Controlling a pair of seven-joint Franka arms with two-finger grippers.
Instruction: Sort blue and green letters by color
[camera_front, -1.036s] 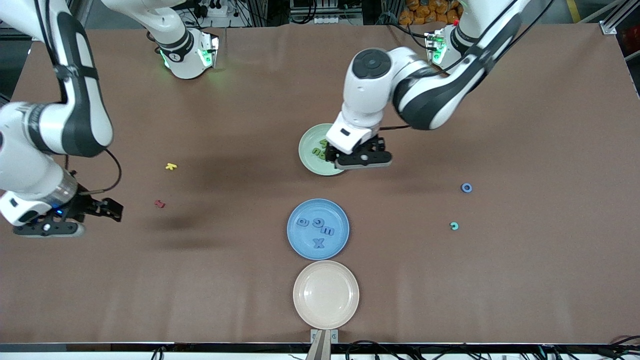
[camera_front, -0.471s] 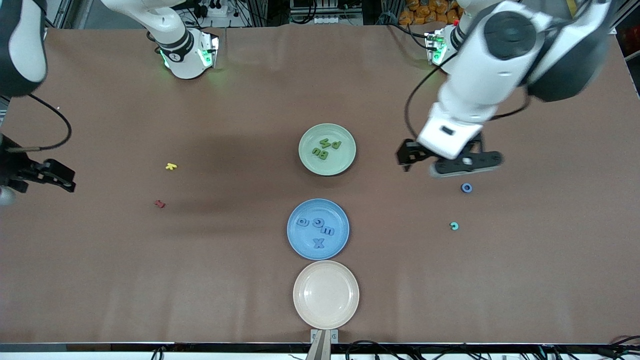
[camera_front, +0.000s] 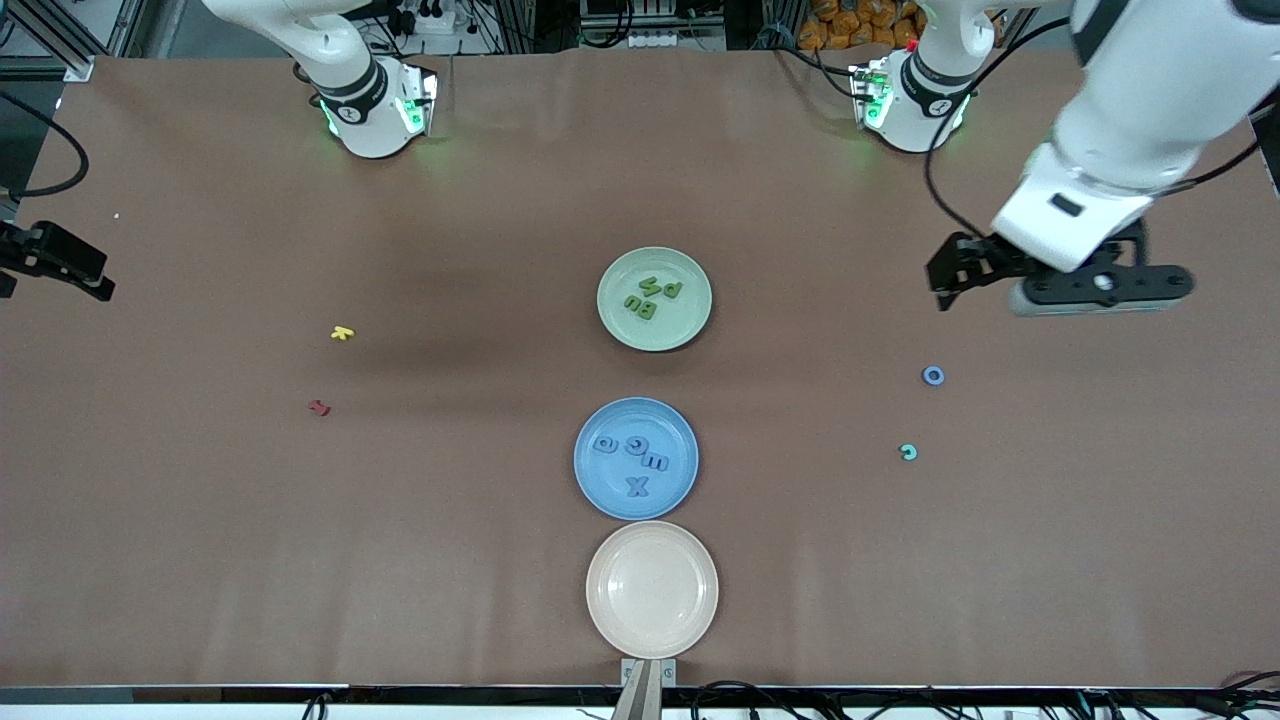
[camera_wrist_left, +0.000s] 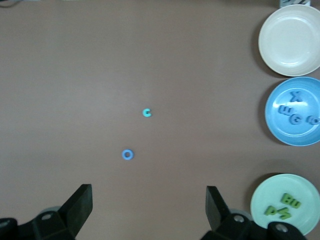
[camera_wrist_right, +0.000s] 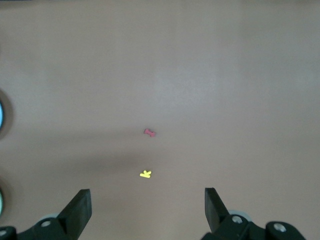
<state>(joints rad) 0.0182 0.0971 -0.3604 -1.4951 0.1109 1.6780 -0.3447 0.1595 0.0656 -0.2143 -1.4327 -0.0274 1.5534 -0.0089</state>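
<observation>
On the table, three plates line the middle: green plate farthest from the front camera, blue plate, empty cream plate nearest. Green letters sit in the green plate, blue letters in the blue one; sort looks done. Left gripper hangs empty over bare table, fingers spread. Blue ring and teal c lie loose just below it; left arm nearest. Right gripper waits at the table edge, fingers spread per its wrist view, above yellow letter and red letter.

White arms, black end effectors
</observation>
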